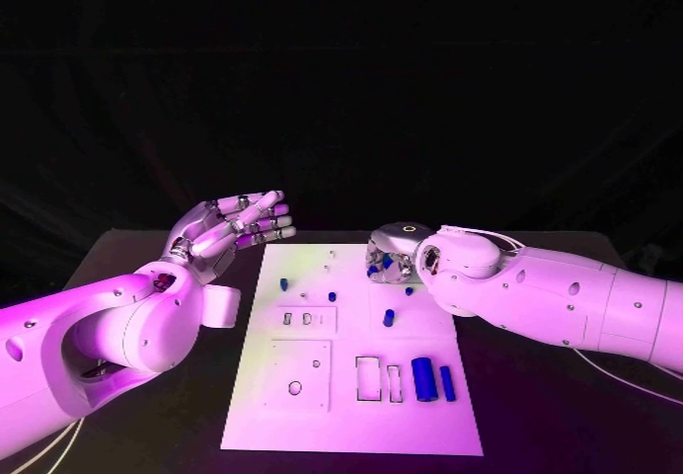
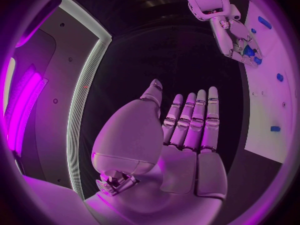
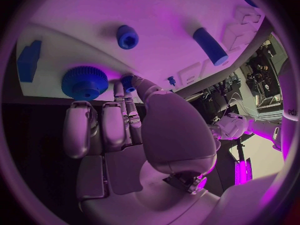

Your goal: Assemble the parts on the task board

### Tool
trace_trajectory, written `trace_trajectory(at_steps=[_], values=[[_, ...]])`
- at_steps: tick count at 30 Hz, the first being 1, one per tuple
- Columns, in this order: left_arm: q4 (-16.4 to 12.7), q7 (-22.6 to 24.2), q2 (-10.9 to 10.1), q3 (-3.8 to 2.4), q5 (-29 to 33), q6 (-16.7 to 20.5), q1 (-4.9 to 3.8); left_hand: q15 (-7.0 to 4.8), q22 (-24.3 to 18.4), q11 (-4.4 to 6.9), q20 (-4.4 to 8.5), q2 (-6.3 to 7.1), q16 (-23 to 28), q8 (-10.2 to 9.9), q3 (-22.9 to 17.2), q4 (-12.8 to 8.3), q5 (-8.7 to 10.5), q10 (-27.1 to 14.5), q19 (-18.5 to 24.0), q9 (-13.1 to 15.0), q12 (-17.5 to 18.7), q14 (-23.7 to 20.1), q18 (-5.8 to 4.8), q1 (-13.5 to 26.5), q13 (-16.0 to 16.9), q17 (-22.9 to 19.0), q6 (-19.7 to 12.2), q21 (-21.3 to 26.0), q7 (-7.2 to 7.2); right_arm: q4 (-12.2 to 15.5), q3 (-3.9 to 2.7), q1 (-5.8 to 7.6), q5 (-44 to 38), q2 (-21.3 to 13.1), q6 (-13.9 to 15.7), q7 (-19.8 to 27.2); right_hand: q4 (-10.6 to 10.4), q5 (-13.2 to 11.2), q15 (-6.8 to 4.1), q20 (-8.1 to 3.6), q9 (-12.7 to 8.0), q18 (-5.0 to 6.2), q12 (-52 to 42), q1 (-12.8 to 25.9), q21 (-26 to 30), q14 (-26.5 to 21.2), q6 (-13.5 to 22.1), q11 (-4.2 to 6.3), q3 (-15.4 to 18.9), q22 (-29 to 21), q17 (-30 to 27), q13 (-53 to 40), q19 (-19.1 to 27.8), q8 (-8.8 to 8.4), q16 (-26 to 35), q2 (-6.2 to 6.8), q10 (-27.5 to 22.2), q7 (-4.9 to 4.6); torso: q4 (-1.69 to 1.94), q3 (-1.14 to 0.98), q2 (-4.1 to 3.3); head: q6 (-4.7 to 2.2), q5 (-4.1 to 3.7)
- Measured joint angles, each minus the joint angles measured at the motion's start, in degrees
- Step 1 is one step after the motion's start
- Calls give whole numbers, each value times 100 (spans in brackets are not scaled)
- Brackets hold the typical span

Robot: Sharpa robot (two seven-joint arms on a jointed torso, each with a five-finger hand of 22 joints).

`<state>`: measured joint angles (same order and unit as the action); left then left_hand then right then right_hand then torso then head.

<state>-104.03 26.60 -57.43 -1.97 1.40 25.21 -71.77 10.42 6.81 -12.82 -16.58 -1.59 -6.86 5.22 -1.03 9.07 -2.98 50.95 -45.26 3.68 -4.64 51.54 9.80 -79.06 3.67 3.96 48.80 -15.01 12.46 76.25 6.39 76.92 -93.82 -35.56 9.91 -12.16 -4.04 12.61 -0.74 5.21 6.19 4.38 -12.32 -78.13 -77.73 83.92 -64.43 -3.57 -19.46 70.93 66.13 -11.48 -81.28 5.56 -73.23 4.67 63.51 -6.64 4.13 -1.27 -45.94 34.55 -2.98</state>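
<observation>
Head view: the white task board (image 1: 356,415) lies in the middle of the black table (image 1: 142,257), and the right hand (image 1: 395,255) is down over its far edge, fingers curled among small blue parts there. From the right wrist view that right hand (image 3: 125,130) pinches a small blue peg (image 3: 127,82) between thumb and a finger, right beside a blue toothed gear (image 3: 84,82) sitting on the board. A blue bushing (image 3: 127,36) and a blue cylinder (image 3: 210,46) lie further off on the white plate, well apart from the hand.

The left hand (image 1: 235,225) hangs above the table just off the board's left side, palm turned sideways, fingers straight and slightly spread, holding nothing. The left wrist view shows the same left hand (image 2: 181,135) unclenched and empty.

Nearer the robot, two blue cylinders (image 1: 432,379) lie side by side on the board next to rectangular cut-outs (image 1: 377,380).
</observation>
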Motion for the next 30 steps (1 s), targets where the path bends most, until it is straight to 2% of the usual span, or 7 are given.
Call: trace_trajectory(at_steps=[4,7,11,13,21,30], values=[[1,-13,-6,0,0,-1,-4,0,0,0,0,0,0,0,0,0,0,0,0,0,0,0,1,0,0,0,-44,0,-2,10,2,-1,5,-12,52,3,63,-34,0,-30,35,0,36,-23,-47,0,-93,28,-111,93,24,26,-30,57,-26,-22,91,7,0,0,-3,7,13],[6,-34,-13,0,0,-1,-5,0,0,0,0,0,0,0,0,-31,0,0,0,0,0,0,1,0,0,0,-43,0,-2,63,9,-10,6,-51,152,24,97,26,0,-30,35,0,81,-54,-47,0,-102,10,-145,93,6,56,-30,86,-26,-5,110,3,-1,0,-3,8,33],[16,-64,-17,0,0,0,-7,0,0,0,0,0,0,0,-1,-32,0,0,0,0,0,0,1,0,0,0,-43,0,-2,148,6,-14,12,-80,371,77,102,49,0,-31,35,0,96,-54,-49,0,-129,38,-183,119,5,85,-30,88,-26,-5,140,-11,3,1,-3,-15,45],[25,-79,-21,0,1,0,-7,0,0,0,0,0,0,0,-1,-33,0,0,0,0,0,0,0,0,1,0,-43,0,-2,149,-3,-13,16,-50,521,102,118,65,0,-30,35,0,134,-55,-71,0,-131,19,-200,134,11,88,-30,88,-26,-4,161,-12,6,2,-4,-28,46],[64,-109,-35,0,1,-11,-8,0,-5,0,0,0,0,0,-1,-32,0,0,0,0,0,0,1,0,1,1,23,0,0,-142,-9,-9,9,268,1040,156,135,115,0,-30,35,0,169,-63,-98,0,-131,18,-216,191,44,109,-30,84,-59,4,161,-13,18,5,-21,-68,31],[84,-116,-41,0,1,-39,-8,0,-5,0,0,0,0,0,-1,-32,0,0,0,1,0,0,1,0,1,1,23,0,0,-504,-12,-15,-11,663,1440,133,151,115,0,-30,35,1,198,-70,-132,0,-129,17,-231,229,65,127,-30,77,-81,12,161,-11,30,2,-40,-59,8]])
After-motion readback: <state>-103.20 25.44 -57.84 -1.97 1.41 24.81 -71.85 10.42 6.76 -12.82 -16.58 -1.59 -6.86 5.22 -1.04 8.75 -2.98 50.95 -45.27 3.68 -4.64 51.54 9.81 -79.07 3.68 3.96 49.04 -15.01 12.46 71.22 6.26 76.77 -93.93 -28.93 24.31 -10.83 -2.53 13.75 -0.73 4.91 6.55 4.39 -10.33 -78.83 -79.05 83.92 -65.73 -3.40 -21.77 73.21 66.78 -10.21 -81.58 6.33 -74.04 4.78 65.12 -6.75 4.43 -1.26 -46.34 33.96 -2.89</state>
